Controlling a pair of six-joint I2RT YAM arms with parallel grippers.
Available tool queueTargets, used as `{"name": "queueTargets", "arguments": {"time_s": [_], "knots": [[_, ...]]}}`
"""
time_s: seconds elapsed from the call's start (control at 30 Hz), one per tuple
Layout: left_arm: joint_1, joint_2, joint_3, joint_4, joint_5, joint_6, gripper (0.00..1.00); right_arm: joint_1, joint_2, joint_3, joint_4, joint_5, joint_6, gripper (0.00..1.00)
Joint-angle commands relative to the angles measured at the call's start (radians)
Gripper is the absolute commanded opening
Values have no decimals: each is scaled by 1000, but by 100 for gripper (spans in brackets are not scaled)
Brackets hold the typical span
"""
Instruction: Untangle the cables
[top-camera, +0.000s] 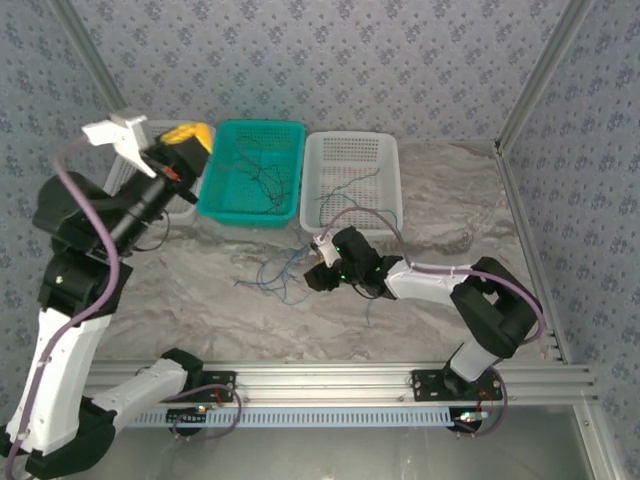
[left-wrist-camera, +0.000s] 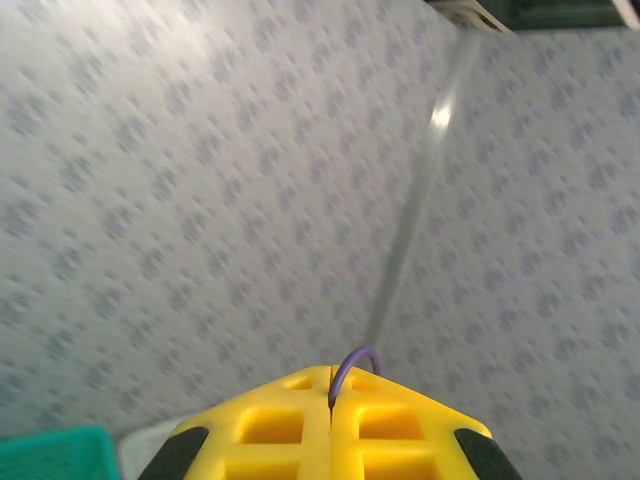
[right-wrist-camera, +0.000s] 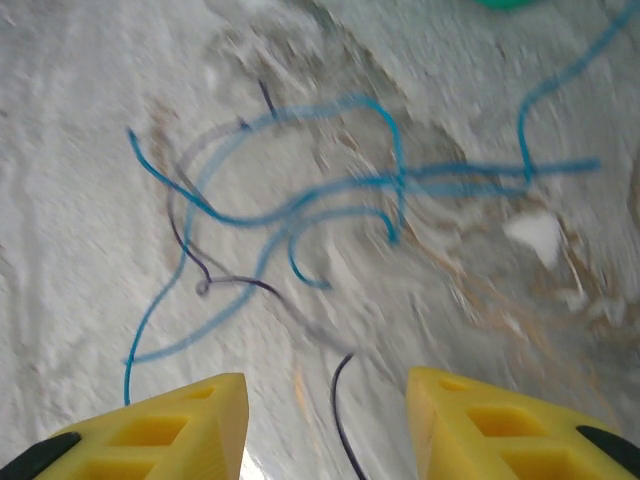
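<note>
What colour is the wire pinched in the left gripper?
Purple; the wire shows best in the left wrist view.

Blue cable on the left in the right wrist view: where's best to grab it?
Probably the blue cable on its lower-left stretch, where it lies alone, away from the crossings. Come straight down with the open right end effector, since it lies flat on the table.

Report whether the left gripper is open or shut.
Shut. On the left gripper, the yellow fingers meet with no gap, pinching a thin purple cable that loops out between them.
</note>
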Motion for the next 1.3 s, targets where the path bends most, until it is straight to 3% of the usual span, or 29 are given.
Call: {"name": "queueTargets", "arguments": {"time_s": [0.0,0.1,0.17,0.27,0.5,0.7,0.77,0.87,1.0,1.17,1.27], "knots": [[42,27,99,-149,-227,86,0,-29,-29,-60,1,23,8,43],[119,38,108,-202,-283,64,0,-55,-60,-100,15,-2,28,13],[173,33,69,-224,-263,23,0,-62,-90,-102,3,-19,32,0],[217,1,-56,-224,-227,-24,0,-62,-141,-95,-25,-18,27,0],[247,-151,-465,-264,-267,-121,2,-61,-296,-51,-117,20,-7,0],[247,-274,-776,-279,-192,-235,15,-65,-378,23,-203,32,-45,0],[247,-297,-853,-250,-141,-258,29,-65,-383,46,-218,21,-47,0],[247,-306,-876,-251,-92,-228,52,-65,-384,69,-227,10,-47,0],[247,-308,-777,-295,-64,-115,63,-66,-382,75,-230,9,-44,0],[206,-276,-734,-111,292,-61,63,-67,-374,73,-223,7,-39,0],[45,-235,-759,17,317,-43,65,-66,-371,71,-225,9,-33,0]]}}
